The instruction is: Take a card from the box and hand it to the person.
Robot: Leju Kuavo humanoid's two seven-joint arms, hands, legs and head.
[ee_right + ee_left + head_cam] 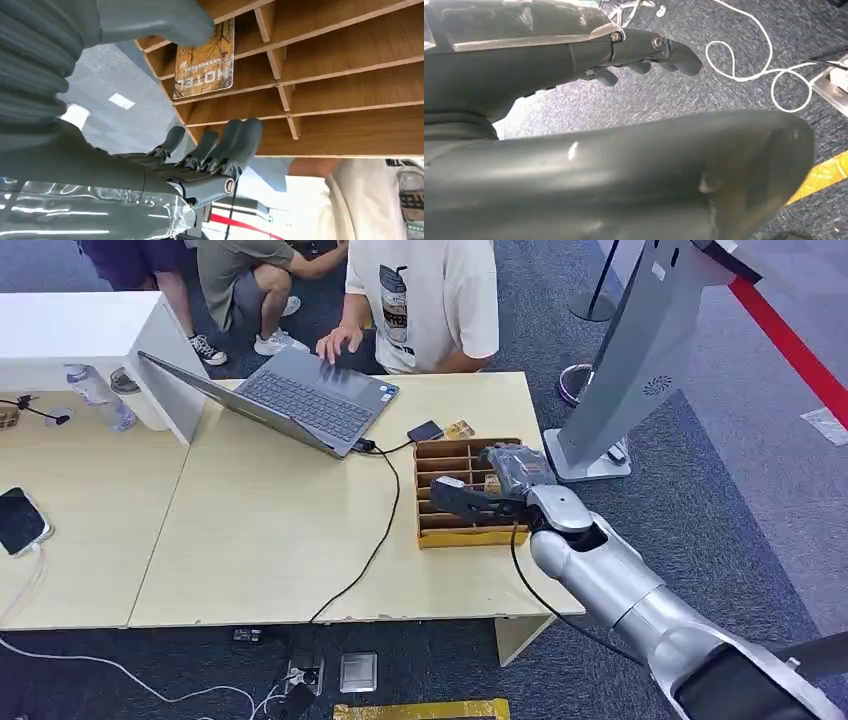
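Note:
A wooden slotted box stands on the table's right part, in front of a person in a white shirt. My right hand hangs over the box's right side. In the right wrist view a yellow-brown card printed "HOTEL" stands in one slot. The grey thumb lies across the card's end, while the dark fingers are spread at the box's outer edge, apart from the card. My left hand hangs over the carpet with fingers stretched out, holding nothing.
An open laptop sits at the table's far middle with the person's hand on it. A phone and another card lie behind the box. A black cable crosses the table. A grey kiosk stand rises at right.

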